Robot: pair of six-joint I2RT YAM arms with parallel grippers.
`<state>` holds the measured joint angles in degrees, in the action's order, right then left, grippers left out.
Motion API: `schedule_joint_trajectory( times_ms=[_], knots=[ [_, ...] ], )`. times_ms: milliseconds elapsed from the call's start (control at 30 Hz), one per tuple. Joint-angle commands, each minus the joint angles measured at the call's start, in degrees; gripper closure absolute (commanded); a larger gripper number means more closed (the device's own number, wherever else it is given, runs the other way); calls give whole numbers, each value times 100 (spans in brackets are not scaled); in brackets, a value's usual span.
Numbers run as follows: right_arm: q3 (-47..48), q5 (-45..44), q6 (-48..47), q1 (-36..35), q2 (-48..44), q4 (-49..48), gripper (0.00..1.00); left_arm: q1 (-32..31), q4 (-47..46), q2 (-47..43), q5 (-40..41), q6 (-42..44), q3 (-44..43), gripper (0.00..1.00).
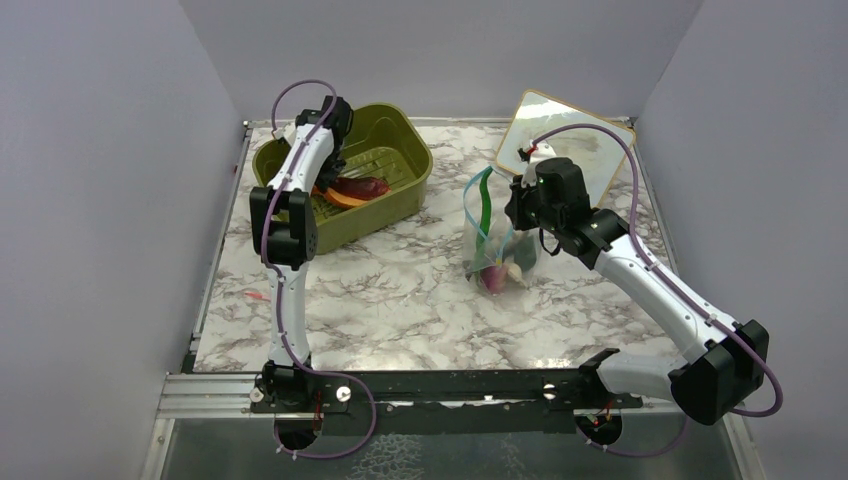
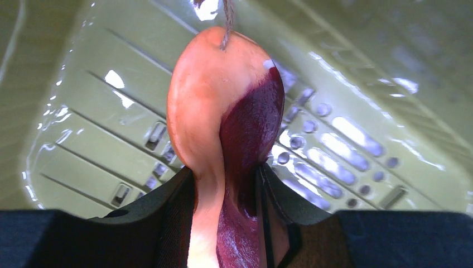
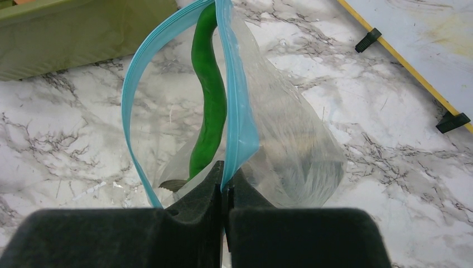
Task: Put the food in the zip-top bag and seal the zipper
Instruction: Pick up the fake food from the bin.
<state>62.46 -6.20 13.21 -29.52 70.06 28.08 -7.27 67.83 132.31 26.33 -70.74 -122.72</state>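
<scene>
Lift sweet-potato piece (image 2: 206,100), clamped in left gripper (image 2: 226,184) low inside olive tub (image 1: 400,135), straight up over the wall; carry to zip-top bag (image 3: 295,156) standing mid-table, mouth held open by right gripper (image 3: 225,187) pinched on zipper (image 3: 239,111). Enter beside green vegetable (image 3: 211,100); mind onion (image 1: 493,277) below, yellow-edged board (image 1: 600,150) behind

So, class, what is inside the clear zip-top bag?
A long green vegetable, a pink-purple onion and a white piece. The right gripper hides the bottom of the zip-top bag in its wrist view.
</scene>
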Motion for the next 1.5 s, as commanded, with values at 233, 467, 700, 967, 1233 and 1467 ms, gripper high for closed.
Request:
schedule_joint_trajectory(
  times_ms=[233, 467, 700, 967, 1233, 1467],
  knots=[
    [126, -123, 33, 34, -112, -89, 99, -70, -288, -372, 45, 241, -254, 83],
    [352, -104, 149, 34, -84, -4, 99, -155, -326, -598, 395, 645, -324, 82],
    [458, 71, 430, 34, -194, -65, 99, -311, -411, -749, 738, 994, -623, 81],
    [616, 237, 791, 36, -200, 0, 99, -583, -578, -995, 1323, 1493, -1141, 79],
    [1045, 610, 1230, 34, -98, 447, 99, -787, -1093, -1486, 1792, 2439, -1289, 78],
    [1515, 1173, 1695, 34, 41, 1355, 99, -1037, -2009, -1766, 1209, 3737, -1720, 78]
  ],
)
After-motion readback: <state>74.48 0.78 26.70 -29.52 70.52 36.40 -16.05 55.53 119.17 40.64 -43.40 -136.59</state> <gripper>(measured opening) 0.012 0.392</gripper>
